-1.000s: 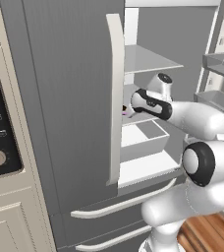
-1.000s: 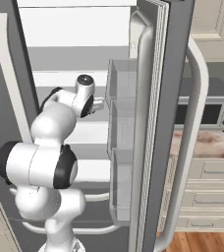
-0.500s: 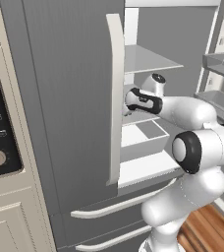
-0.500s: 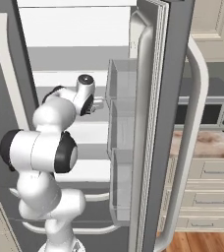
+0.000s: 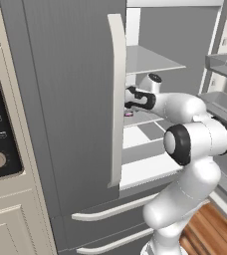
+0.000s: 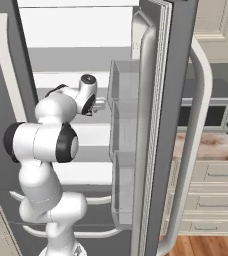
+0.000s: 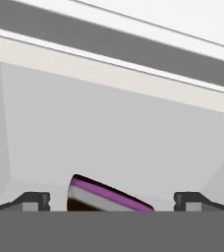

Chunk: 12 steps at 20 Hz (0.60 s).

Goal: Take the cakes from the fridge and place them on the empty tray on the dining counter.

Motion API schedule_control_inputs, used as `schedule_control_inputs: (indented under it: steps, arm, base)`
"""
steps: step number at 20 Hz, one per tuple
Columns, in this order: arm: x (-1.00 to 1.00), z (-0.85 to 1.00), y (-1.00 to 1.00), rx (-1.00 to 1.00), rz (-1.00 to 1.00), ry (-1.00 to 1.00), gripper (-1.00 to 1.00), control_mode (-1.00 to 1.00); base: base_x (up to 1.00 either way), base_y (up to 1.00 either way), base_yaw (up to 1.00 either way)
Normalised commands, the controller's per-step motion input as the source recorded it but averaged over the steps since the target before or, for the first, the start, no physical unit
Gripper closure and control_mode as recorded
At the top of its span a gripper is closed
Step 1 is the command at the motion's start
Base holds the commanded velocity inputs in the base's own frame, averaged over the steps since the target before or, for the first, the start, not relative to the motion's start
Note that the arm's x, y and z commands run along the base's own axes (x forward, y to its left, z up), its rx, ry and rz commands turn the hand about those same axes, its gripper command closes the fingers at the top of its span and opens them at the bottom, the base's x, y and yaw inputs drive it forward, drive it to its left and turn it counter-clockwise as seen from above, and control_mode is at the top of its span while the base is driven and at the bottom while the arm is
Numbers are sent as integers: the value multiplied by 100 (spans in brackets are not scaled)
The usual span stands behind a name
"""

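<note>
Hand view: the chocolate wedge (image 7: 104,197), on a fridge (image 5: 70,99) shelf, is framed at six o'clock between the fingertips (image 7: 33,201) of the gripper (image 7: 111,203), jaws wide apart. Both tips should be brought level around it before closing. Since the earlier frame, the arm has been pushed deeper toward nine o'clock.

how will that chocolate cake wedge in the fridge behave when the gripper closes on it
The cake wedge is probably soft: its pink and white layers suggest cream that may squash or smear. It looks small between the open gripper, so likely light. It lies low on the shelf, so it seems unlikely to roll.
</note>
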Motion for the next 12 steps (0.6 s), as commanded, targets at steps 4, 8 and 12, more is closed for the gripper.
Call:
schedule_control_inputs:
  steps: [4,8,12]
  arm:
    - [23,-20,-10,0,5,0,-100,-100]
    - [31,-15,-12,0,6,0,-100,-100]
    - [32,-14,-13,0,9,0,-100,-100]
  base:
    - [0,0,0]
    - [0,0,0]
    - [0,0,0]
